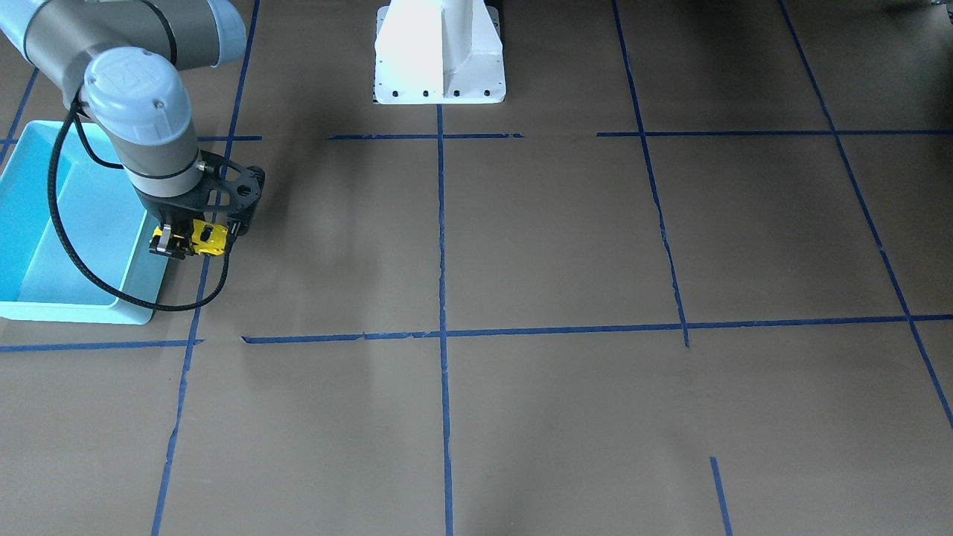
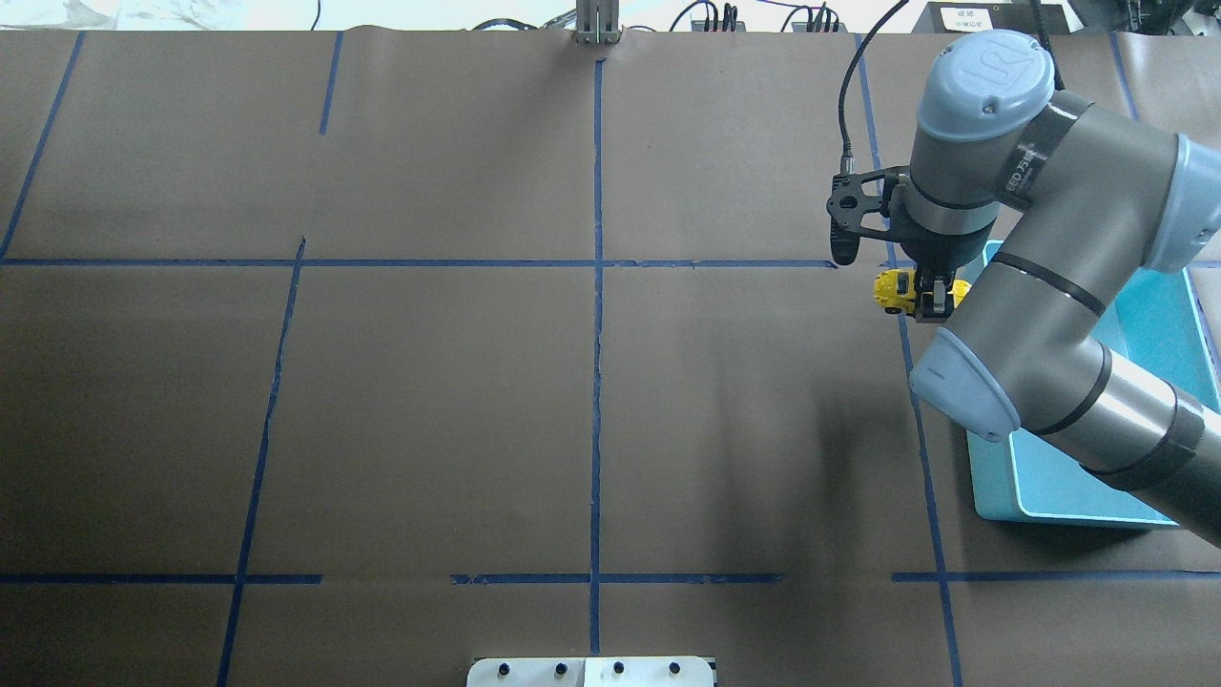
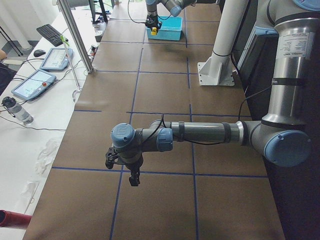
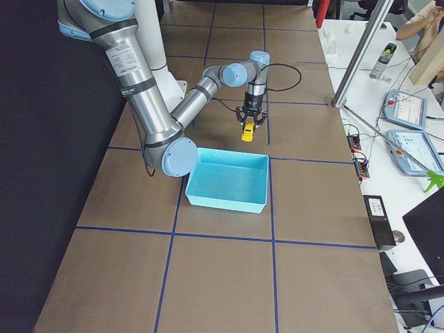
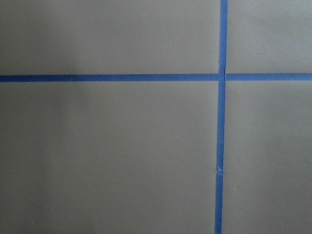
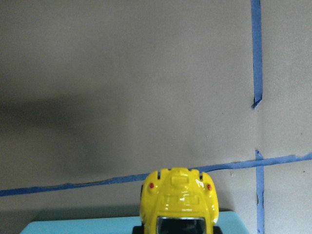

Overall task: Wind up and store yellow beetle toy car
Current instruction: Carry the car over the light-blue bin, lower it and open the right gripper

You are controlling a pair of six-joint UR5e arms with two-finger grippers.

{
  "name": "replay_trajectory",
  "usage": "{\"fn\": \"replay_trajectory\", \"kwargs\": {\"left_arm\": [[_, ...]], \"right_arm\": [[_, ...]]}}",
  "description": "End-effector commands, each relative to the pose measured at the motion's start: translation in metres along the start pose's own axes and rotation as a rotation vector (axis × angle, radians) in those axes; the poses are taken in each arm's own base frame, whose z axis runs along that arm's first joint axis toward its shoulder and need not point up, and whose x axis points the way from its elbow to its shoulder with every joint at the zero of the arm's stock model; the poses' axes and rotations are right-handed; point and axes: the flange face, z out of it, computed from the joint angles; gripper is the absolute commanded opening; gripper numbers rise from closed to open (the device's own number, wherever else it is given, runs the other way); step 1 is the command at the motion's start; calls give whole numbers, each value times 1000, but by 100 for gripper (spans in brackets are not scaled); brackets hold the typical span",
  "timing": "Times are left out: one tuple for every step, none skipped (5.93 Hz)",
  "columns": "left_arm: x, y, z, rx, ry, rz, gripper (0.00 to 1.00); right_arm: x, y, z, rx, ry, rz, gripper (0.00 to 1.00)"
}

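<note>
A: Entry. We log the yellow beetle toy car (image 2: 895,290) as off the desk (image 2: 572,410), clamped across its body in the right pincer (image 2: 930,303).

B: Position against the turquoise bin (image 4: 229,200)?

A: In the overhead view, the car sits at about 10 o'clock from the bin's centre, at its far corner. The wrist view shows only a strip of turquoise rim under the car's near end. Its other end points out over bare brown paper and blue tape (image 6: 257,48). We read it as just beside the rim, not yet over the hollow.

B: Was the winding done?

A: We cannot tell, as nothing in view shows the spring's state. Since the car is lifted and at the bin's edge, we judge that storing is the step in hand.

B: What remains?

A: Carry the car toward 4 o'clock until it is over the bin floor, lower it, then part the fingers. The bin shows nothing inside.

B: And the left pincer (image 3: 134,179)?

A: It hangs above the desk at the opposite end, well apart from the car. It shows only in the side view, so we cannot tell whether it is apart or together.
</note>
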Motion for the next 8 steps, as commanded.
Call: {"fn": "replay_trajectory", "kwargs": {"left_arm": [[5, -3, -6, 14, 1, 12, 100], [5, -5, -6, 20, -6, 22, 100], [5, -5, -6, 20, -6, 71, 100], [4, -5, -5, 18, -6, 96, 100], [2, -5, -4, 14, -6, 95, 100], [3, -5, -4, 17, -5, 97, 100], [3, -4, -4, 17, -3, 97, 100], [4, -4, -4, 18, 1, 97, 100]], "right_arm": [[-29, 64, 23, -38, -14, -91, 28], [-39, 101, 52, -11, 8, -116, 28], [-48, 127, 77, -8, 9, -131, 28], [-49, 140, 83, -13, 6, -155, 28], [-43, 150, 82, -18, 9, -172, 28], [-41, 153, 97, -38, -8, -167, 28], [-36, 153, 112, -43, -13, -164, 28], [-31, 151, 125, -55, -26, -159, 28]]}}
